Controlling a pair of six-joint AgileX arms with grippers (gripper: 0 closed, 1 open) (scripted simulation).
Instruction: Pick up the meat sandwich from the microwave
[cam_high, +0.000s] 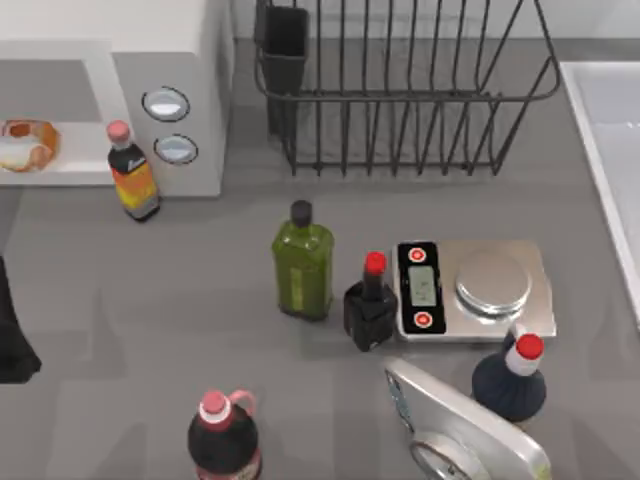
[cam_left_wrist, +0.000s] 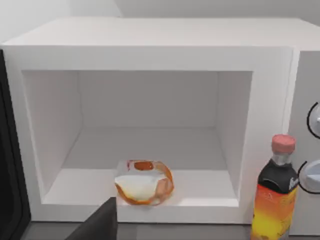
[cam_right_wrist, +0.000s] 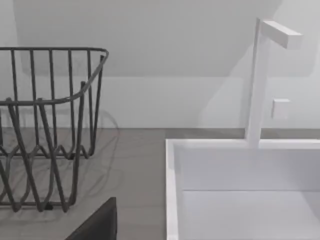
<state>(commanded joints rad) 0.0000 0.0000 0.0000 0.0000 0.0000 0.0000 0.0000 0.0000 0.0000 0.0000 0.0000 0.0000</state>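
The meat sandwich lies on the floor of the open microwave, near the cavity's front edge and apart from both side walls; in the top view it sits at the far left edge of the frame, inside the microwave at the upper left. Nothing grips it. Just outside the cavity, in front of the knob panel, stands an orange-labelled sauce bottle with a pink cap.

The left arm shows as a dark shape at the left edge of the top view, below the microwave; whether its fingers are open or closed cannot be told. A dark part of the right gripper shows in the right wrist view, facing the black wire dish rack and a white sink; its fingers cannot be judged either.

Mid-table stand a green bottle, a small black red-capped bottle and a kitchen scale, the black bottle touching the scale's left side.
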